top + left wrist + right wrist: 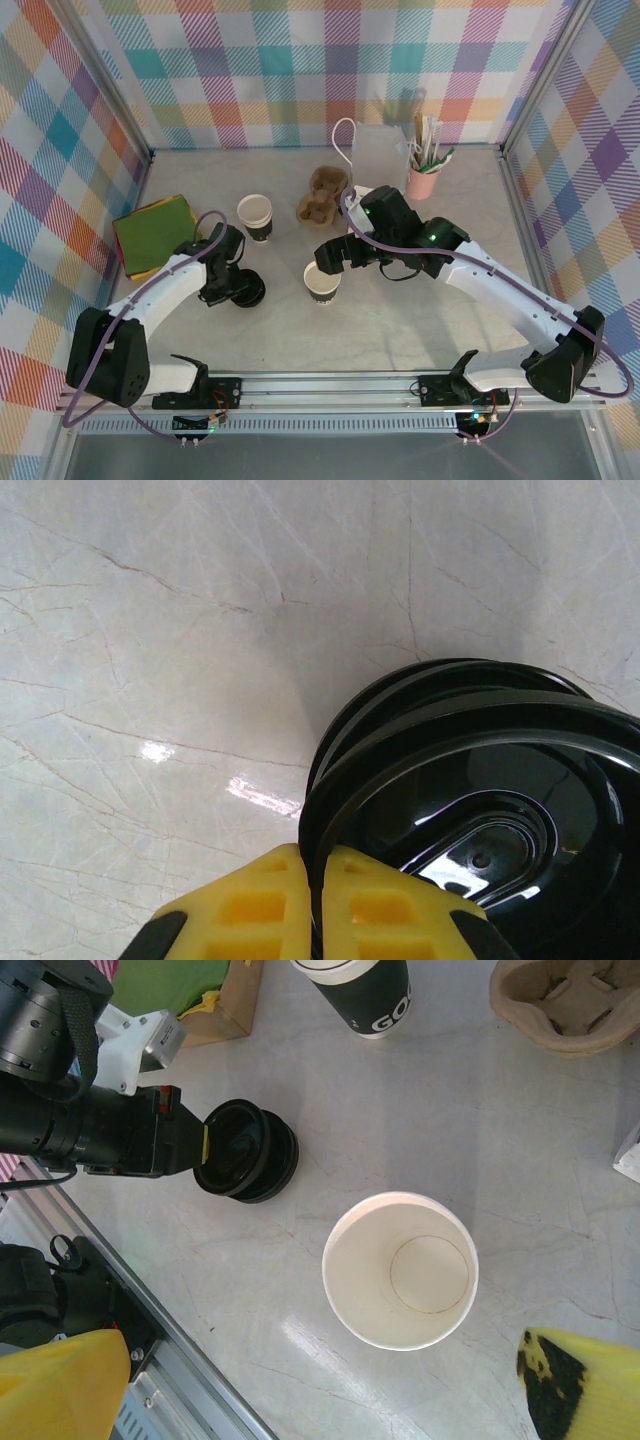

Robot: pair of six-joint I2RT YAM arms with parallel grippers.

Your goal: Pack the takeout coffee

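The left hand (pixel 316 880) is pinched shut on the rim of the top lid (pixel 480 810) of a black stack on the counter (pixel 400 330), while the right hand (pixel 328 256) hovers wide open and empty above the lidless cup (pixel 400 1270) mid-counter.

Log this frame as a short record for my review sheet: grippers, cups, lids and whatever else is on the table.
left gripper: shut on the rim of the top black lid of a small stack
right gripper: open, above the empty cup
empty cup: upright, lidless, white inside
second cup: upright, lidless, dark sides, farther back
cup carrier: behind the cups
white bag: standing at the back
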